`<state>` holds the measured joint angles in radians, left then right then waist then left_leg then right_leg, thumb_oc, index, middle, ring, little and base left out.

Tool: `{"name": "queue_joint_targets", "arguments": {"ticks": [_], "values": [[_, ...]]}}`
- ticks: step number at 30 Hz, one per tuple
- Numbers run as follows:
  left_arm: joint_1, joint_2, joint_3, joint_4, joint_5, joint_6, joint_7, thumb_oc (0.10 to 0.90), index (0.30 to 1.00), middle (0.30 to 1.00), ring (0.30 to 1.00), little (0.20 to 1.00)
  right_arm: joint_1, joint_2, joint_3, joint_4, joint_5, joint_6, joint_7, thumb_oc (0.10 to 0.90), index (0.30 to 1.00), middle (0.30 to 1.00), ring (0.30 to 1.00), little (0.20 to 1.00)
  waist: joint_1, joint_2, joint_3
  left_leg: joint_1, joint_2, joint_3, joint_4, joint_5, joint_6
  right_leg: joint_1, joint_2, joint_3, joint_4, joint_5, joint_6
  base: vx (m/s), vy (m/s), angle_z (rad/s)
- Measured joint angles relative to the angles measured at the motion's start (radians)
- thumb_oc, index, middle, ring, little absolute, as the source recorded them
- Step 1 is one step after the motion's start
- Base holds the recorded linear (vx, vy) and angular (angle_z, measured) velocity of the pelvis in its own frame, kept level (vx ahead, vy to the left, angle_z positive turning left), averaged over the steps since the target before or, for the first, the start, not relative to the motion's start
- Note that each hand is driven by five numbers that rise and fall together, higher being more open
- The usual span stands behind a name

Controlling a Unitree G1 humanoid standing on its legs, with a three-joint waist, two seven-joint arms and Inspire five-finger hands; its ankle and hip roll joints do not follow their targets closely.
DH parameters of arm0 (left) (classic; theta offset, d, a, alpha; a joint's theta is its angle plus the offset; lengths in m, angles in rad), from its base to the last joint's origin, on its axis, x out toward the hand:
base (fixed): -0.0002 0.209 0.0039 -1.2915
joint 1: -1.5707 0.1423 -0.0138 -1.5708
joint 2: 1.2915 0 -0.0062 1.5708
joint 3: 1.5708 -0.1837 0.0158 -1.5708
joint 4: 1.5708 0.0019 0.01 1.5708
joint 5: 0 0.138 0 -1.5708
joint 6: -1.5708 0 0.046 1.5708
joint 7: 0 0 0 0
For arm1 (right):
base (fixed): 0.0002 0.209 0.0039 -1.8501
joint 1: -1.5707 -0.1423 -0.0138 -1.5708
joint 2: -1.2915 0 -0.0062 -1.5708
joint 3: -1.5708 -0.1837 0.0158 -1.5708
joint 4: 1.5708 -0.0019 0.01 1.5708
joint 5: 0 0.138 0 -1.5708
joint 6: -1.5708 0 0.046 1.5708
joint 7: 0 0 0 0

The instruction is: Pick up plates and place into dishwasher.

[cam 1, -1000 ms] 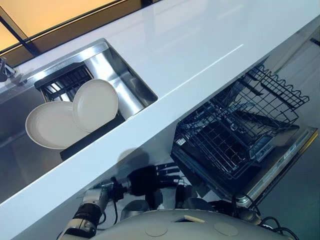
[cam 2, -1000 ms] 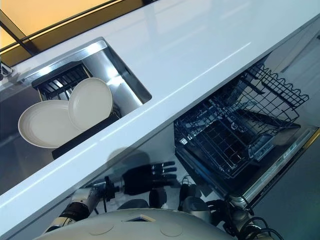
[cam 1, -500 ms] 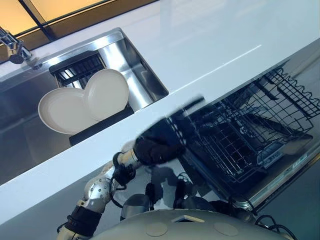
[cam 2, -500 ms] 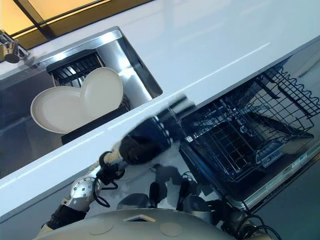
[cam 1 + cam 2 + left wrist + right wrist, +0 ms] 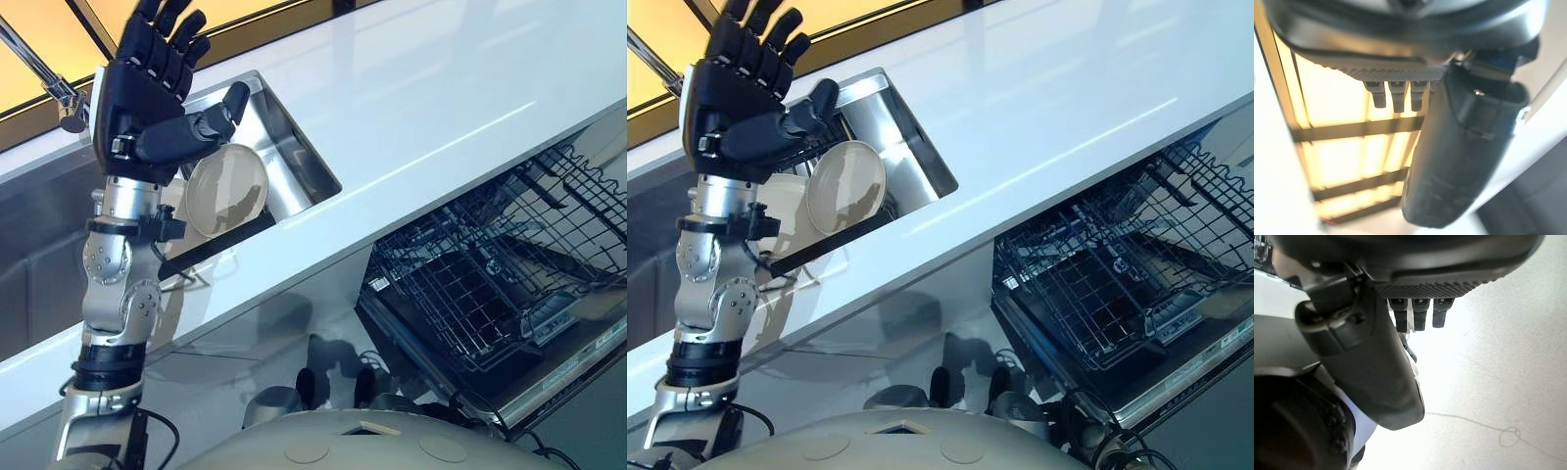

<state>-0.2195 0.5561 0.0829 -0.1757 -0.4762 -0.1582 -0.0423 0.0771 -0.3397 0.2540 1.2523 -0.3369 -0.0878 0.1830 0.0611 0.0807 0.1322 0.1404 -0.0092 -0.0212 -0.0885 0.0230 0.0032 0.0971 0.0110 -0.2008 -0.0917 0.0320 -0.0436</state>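
Note:
A cream plate (image 5: pixel 227 189) leans upright in the black rack (image 5: pixel 217 239) inside the steel sink (image 5: pixel 299 157). A second plate behind it is mostly hidden by my left arm. My left hand (image 5: pixel 147 83) is raised above the sink's far side, open, fingers straight and spread, thumb (image 5: pixel 201 125) pointing right, past the plate; it holds nothing. The left wrist view has that thumb (image 5: pixel 1464 147) against a lit window. The dishwasher's wire rack (image 5: pixel 490 284) is pulled out below the counter at the right and holds nothing. My right hand (image 5: pixel 1386 367) hangs open over bare floor.
A white countertop (image 5: pixel 441 88) runs diagonally between the sink and the dishwasher. The dishwasher door (image 5: pixel 573 357) lies folded down at the lower right. A faucet (image 5: pixel 44 73) stands at the sink's far left.
My left arm swung up from under the counter's edge to above the sink, its hand now spread beyond the plates. The camera has shifted; the plates have not moved.

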Motion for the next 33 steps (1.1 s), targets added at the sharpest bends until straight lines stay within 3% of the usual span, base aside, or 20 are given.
{"name": "queue_joint_targets", "arguments": {"ticks": [2, 8, 17, 27, 33], "values": [[-0.03, 0.071, -0.003, 0.064, 0.05, 0.053, 0.022, 0.8, 0.9, 0.9, 0.9, 0.9, -0.005, 0.0, 0.0, -0.001, 0.0, 0.002, 0.001, 0.8, 0.9, 0.9, 0.9, 0.9, -0.016, -0.002, -0.005, 0.005, 0.0, 0.008, 0.0, 0.0, 0.0, 0.001, 0.0, 0.006, 0.0, 0.0, 0.001, 0.06, 0.069, -0.12], [-0.078, 0.174, -0.01, 0.255, 0.095, 0.157, 0.039, 0.8, 0.9, 0.9, 0.9, 0.9, -0.008, -0.001, -0.001, -0.006, 0.001, 0.023, 0.011, 0.8, 0.9, 0.9, 0.9, 0.9, -0.04, 0.0, -0.025, 0.014, 0.002, 0.039, -0.001, -0.007, 0.003, 0.0, 0.004, 0.036, 0.0, 0.002, 0.003, 0.07, 0.07, -0.15], [-0.078, 0.285, -0.028, 0.563, 0.227, 0.231, -0.033, 0.8, 0.9, 0.9, 0.9, 0.9, 0.011, 0.001, -0.005, -0.037, 0.003, 0.041, 0.015, 0.8, 0.9, 0.9, 0.9, 0.9, -0.053, -0.016, -0.039, 0.029, -0.006, 0.071, -0.002, -0.022, 0.013, 0.001, 0.001, 0.075, 0.001, 0.009, 0.012, 0.06, 0.079, -0.12], [-0.092, 0.351, -0.049, 0.665, 0.244, 0.308, -0.184, 0.8, 0.9, 0.9, 0.9, 0.9, 0.023, 0.008, -0.014, -0.065, 0.002, 0.042, 0.004, 0.8, 0.9, 0.9, 0.9, 0.9, -0.054, -0.053, -0.03, 0.028, -0.02, 0.11, -0.001, -0.033, 0.03, -0.014, -0.01, 0.111, 0.001, 0.019, 0.027, 0.02, 0.073, -0.11], [-0.151, 0.363, -0.098, 0.665, 0.24, 0.312, -0.245, 0.8, 0.9, 0.9, 0.9, 0.9, 0.012, 0.008, -0.02, -0.078, 0.002, 0.041, 0.001, 0.8, 0.9, 0.9, 0.9, 0.9, -0.055, -0.07, -0.001, 0.021, -0.026, 0.117, -0.001, -0.032, 0.037, -0.025, -0.018, 0.114, 0.007, 0.022, 0.033, 0.01, 0.048, -0.03]]}}
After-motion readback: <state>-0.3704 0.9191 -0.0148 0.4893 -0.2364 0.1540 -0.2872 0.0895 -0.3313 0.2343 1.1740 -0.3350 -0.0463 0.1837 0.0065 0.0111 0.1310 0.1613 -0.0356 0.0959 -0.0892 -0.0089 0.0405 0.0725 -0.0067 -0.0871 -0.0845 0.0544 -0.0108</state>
